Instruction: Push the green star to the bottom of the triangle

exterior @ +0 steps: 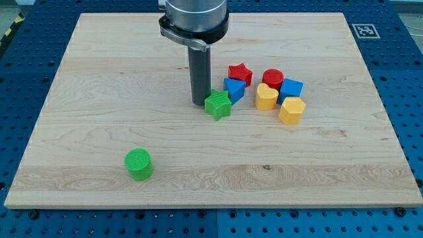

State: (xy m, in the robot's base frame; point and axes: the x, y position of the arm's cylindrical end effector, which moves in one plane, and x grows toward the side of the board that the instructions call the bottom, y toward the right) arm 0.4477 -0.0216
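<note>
Nearly done: green star [217,104] beside my tool.
Tool tip [200,102] touches its left; blue triangle [233,88] sits just beyond; nothing gripped.

My arm's end: a grey metal cylinder that carries a straight dark rod

The wide grey metal cylinder [195,14] at the view's top has a smooth, slightly shiny skin with soft vertical reflections, and the upper edge of the view cuts it off. Under it sits a thin silver clamp ring [187,36] with a small ear at the view's left side. From this ring comes the straight dark grey rod [200,73], round and plain, with a paler stripe of light along its length. My tip [201,103] is flat and dark. I see no cables, screws or markings.
</note>
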